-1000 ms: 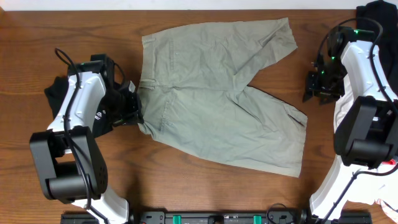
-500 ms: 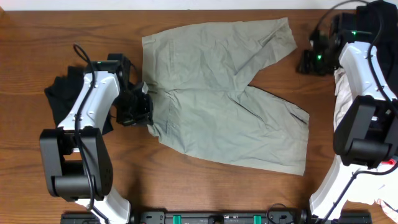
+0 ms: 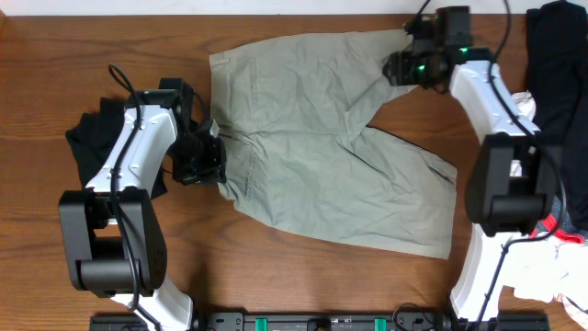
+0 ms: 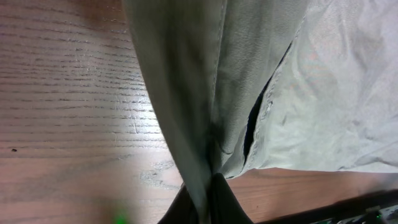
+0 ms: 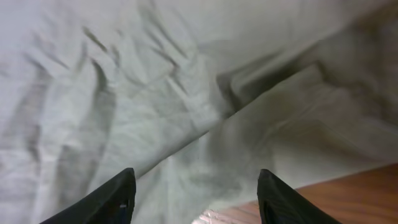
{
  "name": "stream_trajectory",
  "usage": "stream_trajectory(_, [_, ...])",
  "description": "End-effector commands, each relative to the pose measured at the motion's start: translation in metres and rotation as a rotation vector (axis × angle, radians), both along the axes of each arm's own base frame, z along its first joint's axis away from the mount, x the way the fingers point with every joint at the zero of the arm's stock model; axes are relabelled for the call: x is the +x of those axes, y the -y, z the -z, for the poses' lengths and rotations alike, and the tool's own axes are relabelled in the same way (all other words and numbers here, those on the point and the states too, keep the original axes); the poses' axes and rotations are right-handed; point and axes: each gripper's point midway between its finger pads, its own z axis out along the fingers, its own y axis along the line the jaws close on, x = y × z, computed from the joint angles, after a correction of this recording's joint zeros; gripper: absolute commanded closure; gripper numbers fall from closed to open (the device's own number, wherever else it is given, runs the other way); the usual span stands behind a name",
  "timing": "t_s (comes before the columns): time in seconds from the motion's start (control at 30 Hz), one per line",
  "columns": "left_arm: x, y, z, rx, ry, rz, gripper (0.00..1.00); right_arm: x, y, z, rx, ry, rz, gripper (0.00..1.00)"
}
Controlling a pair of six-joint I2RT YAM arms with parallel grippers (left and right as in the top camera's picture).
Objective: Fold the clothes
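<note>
Khaki shorts [image 3: 322, 156] lie spread mid-frame on the worktop [image 3: 55, 55]. Left tool [image 3: 213, 164] is clenched on the waistband [image 3: 218, 110] at their left edge; right tool [image 5: 196, 186] hangs spread over the upper-right leg hem [image 5: 323, 143], gripping nothing. Looks like first-fold setup: next it should pinch that hem.

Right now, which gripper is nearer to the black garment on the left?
Left. The left gripper pinches the shorts close to the black garment; the right gripper stands open over their far leg.
</note>
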Motion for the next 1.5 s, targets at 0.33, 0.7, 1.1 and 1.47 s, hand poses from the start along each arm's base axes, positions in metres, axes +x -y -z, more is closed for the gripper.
stream_trajectory(0.33, [0.003,0.0,0.0,0.003,0.006,-0.008,0.94,0.005,0.014,0.043,-0.026,-0.075,0.142,0.36])
stream_trajectory(0.7, [0.002,0.0,0.0,0.003,0.006,-0.008,0.94,-0.001,0.005,0.046,-0.028,-0.097,0.124,0.44])
stream_trajectory(1.1, [0.003,0.0,0.0,0.003,0.006,-0.008,0.94,-0.006,0.001,0.054,-0.023,-0.134,0.146,0.99])
stream_trajectory(1.47, [0.003,0.0,0.0,0.003,0.007,-0.008,0.94,-0.087,0.081,0.016,-0.183,-0.411,0.598,0.99])
